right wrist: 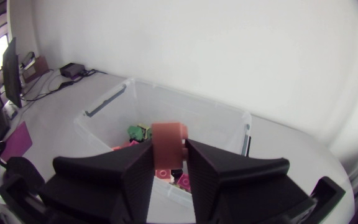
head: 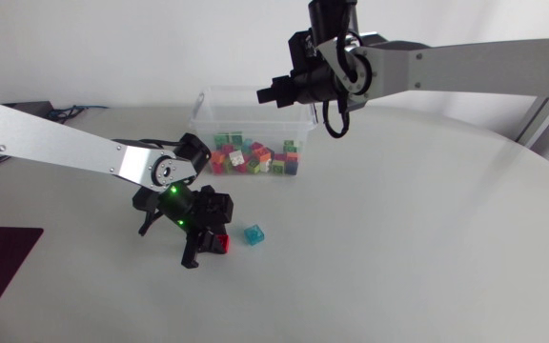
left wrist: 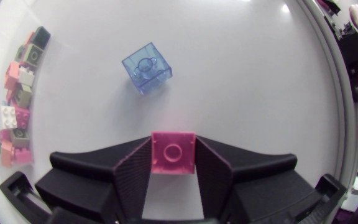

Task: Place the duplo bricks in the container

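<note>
White table (head: pixel 398 248): left jaws grip pink brick (left wrist: pixel 173 151), right jaws grip salmon brick (right wrist: pixel 168 146) over container (right wrist: pixel 225 124); blue brick (head: pixel 254 234) loose.

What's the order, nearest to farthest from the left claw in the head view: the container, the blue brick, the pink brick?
1. pink brick: gripped between the fingers of the left claw.
2. blue brick: loose on the table just beside that claw, toward the right arm's side.
3. container: farthest, at the back of the table.

head: fixed high, looks down on whole table (head: pixel 427 248) | left wrist: close, faces table | right wrist: above container (right wrist: pixel 216 124), angled down | shared: container
</note>
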`<state>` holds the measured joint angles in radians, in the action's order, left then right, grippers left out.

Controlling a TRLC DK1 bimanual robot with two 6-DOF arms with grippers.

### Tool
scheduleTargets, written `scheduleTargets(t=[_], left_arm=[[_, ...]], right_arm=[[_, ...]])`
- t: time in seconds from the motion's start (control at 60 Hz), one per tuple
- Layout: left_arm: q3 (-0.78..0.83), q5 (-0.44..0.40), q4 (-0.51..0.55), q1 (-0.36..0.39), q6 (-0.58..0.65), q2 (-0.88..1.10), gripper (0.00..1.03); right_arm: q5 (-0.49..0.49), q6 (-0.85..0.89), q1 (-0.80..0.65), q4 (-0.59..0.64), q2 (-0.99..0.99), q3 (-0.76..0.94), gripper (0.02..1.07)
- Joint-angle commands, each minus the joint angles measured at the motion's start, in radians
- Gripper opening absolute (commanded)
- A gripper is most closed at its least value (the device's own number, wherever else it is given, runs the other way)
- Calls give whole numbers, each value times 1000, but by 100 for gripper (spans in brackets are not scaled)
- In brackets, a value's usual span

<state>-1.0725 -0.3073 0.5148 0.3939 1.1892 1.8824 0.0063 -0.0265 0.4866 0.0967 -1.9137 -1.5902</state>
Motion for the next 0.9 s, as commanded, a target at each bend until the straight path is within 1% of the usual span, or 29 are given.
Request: scheduleTargets(t=[0.0, 0.217, 0.333, 0.383, 0.417, 0.45, 0.483, 0.5, 0.517, 0.533, 0.55, 0.6, 0.633, 0.683, 0.75, 0.883], left_arm=[[-14, 4, 11, -10, -10, -31, 32], [-23, -4, 34, -36, -20, -114, 32], [-37, -32, 36, -66, -50, -180, 32], [-44, -46, 40, -75, -54, -207, 32], [-52, -59, 40, -81, -71, -223, 32], [-63, -79, 42, -93, -83, -239, 32], [-75, -95, 40, -105, -97, -255, 32], [-76, -96, 40, -107, -100, -256, 32], [-89, -107, 40, -112, -112, -259, 32], [-90, -110, 40, -113, -114, -261, 32], [-106, -128, 40, -124, -132, -264, 32], [-124, -156, 37, -136, -151, -267, 32], [-139, -165, 36, -145, -166, -267, 32], [-165, -202, 25, -165, -200, -267, 32], [-178, -220, -1, -178, -234, -267, 32], [-191, -230, -136, -199, -361, -264, 33]], right_arm=[[8, 14, -10, -18, -47, -40, 35], [17, 20, -11, -18, -120, -108, 36], [17, 28, -16, -6, -166, -155, 37], [18, 28, -20, 3, -188, -180, 39], [18, 28, -23, 15, -203, -197, 46], [17, 28, -28, 29, -220, -217, 62], [17, 28, -34, 44, -231, -231, 80], [17, 28, -34, 47, -234, -235, 86], [17, 28, -34, 49, -234, -235, 92], [17, 28, -34, 49, -234, -235, 93], [17, 28, -34, 51, -229, -231, 97], [17, 28, -33, 57, -214, -218, 101], [17, 28, -33, 57, -208, -212, 101], [17, 28, -29, 57, -169, -178, 101], [18, 33, -28, 57, -130, -145, 101], [18, 40, -28, 81, -39, -67, 101]])
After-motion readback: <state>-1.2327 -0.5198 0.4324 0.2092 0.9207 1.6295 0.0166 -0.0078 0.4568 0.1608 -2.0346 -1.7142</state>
